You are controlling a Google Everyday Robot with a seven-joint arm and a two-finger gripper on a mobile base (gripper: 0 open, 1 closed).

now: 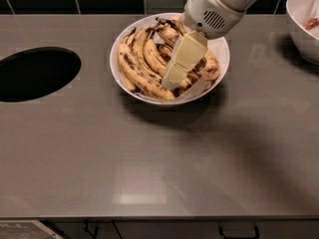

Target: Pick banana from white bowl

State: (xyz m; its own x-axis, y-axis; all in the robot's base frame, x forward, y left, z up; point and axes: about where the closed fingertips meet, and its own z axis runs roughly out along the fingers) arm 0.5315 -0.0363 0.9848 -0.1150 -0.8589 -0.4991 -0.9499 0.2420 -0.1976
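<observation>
A wide white bowl (121, 40) with a paper liner stands at the back middle of the grey counter. It holds several overripe bananas, yellow with dark spots; the longest banana (139, 74) curves along the bowl's left front side. My gripper (172, 79) hangs from the white arm at the top right and reaches down above the bowl, its cream fingers (184, 56) over the bananas in the bowl's middle and right part. The bananas under the fingers are partly hidden.
A round black hole (35, 72) is cut in the counter at the left. A second white bowl (299, 29) with pinkish bits sits at the right edge, partly out of view. Dark tiles run along the back wall.
</observation>
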